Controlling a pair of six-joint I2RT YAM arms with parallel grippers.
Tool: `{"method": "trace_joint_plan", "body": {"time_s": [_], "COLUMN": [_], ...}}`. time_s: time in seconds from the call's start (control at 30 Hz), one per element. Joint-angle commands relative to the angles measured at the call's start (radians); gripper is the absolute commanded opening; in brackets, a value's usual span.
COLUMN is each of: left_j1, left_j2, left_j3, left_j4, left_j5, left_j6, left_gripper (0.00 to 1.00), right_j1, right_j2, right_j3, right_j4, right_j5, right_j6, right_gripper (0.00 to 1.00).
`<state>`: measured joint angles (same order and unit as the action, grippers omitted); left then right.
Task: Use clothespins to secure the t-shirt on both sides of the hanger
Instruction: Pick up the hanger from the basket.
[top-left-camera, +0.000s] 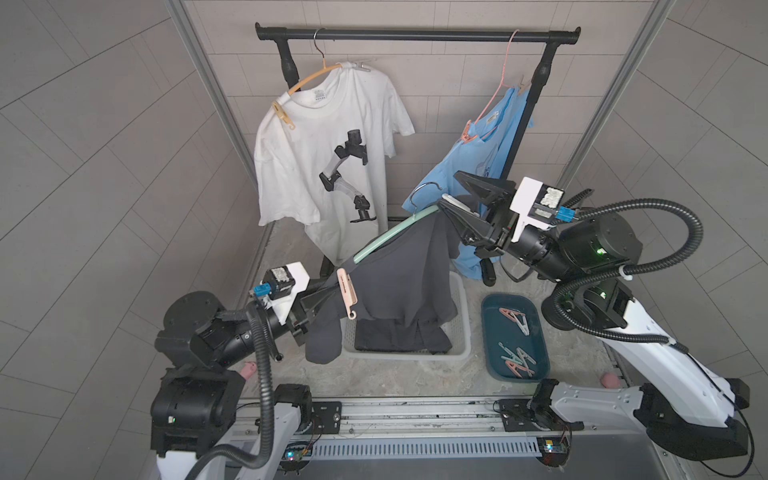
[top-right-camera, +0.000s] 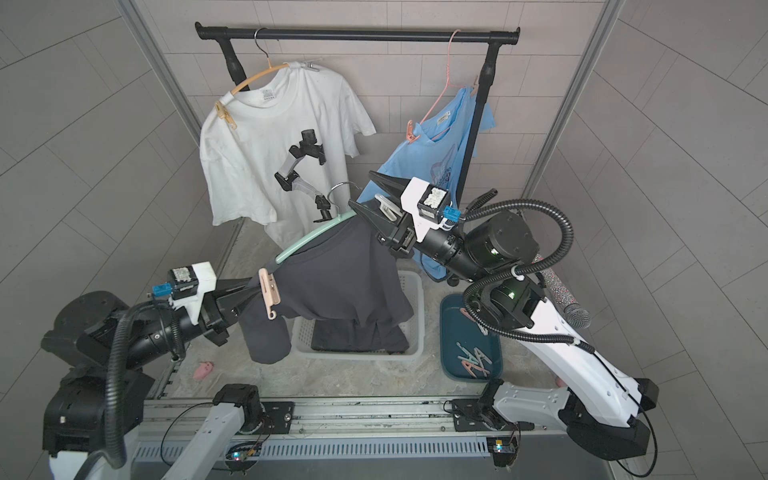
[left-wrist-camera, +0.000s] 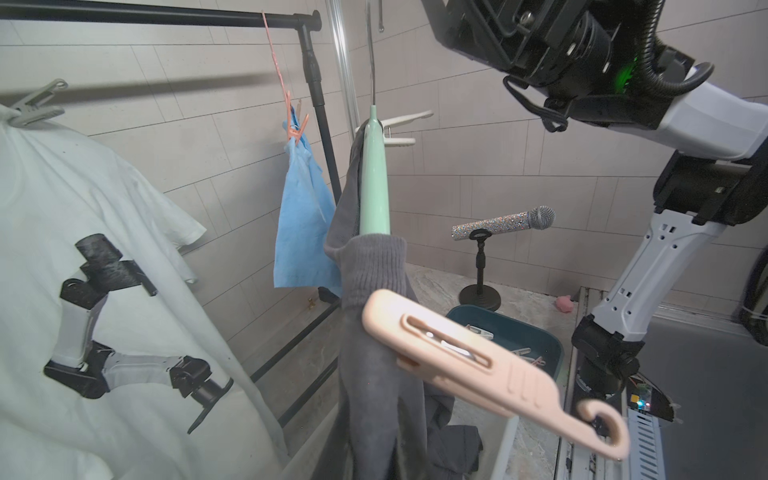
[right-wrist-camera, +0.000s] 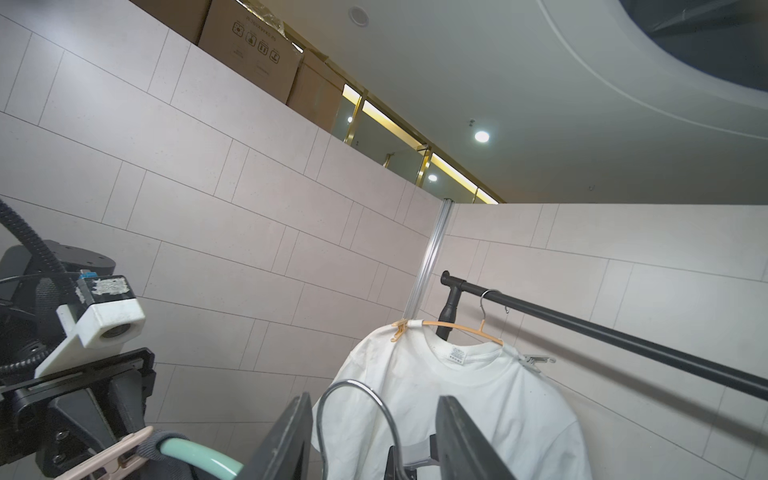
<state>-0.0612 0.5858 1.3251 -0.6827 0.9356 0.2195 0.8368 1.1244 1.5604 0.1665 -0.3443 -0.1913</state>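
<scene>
Not hung on the rail yet: peach clothespin (top-left-camera: 347, 293) and white clothespin (top-left-camera: 457, 204) both clipping the t-shirt (top-left-camera: 399, 282) to the hanger (top-left-camera: 395, 232), left end effector (top-left-camera: 326, 293) pinching the hanger end, right end effector (top-left-camera: 449, 189) spread apart.

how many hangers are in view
3: tan hanger in the white shirt, pink hanger in the blue shirt, both on the rail; mint hanger in the dark shirt, off it.

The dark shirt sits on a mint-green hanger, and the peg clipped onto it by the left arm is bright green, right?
Not quite. The clothespin clipped on the dark shirt is peach-pink, not bright green; the left wrist view shows it close up. The hanger is indeed mint green.
</scene>
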Motion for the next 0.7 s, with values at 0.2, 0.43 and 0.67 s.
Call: {"method": "trace_joint_plan", "body": {"time_s": [0.2,0.43,0.67], "left_j1": [-0.006,-0.008,-0.008], "left_j2": [-0.076,-0.034,0.072], "left_j3": [0.107,0.183,0.313], "left_j4": [0.001,0.051,0.103], "left_j5": [-0.306,-0.502,-0.594], "left_j6": [0.025,-0.027,-0.119], "left_gripper": [0.00,0.00,0.00], "right_j1": [-0.001,-0.001,0.000], "right_j2": [-0.099,-0.147,-0.171], "right_j3": [-0.098,-0.169,-0.235], "right_j4": [0.182,0.212,0.248], "right_j5": [0.202,0.301,0.353], "right_j6": [-0.093,-0.141,-0.150], "right_gripper": [0.53,0.53,0.53]}}
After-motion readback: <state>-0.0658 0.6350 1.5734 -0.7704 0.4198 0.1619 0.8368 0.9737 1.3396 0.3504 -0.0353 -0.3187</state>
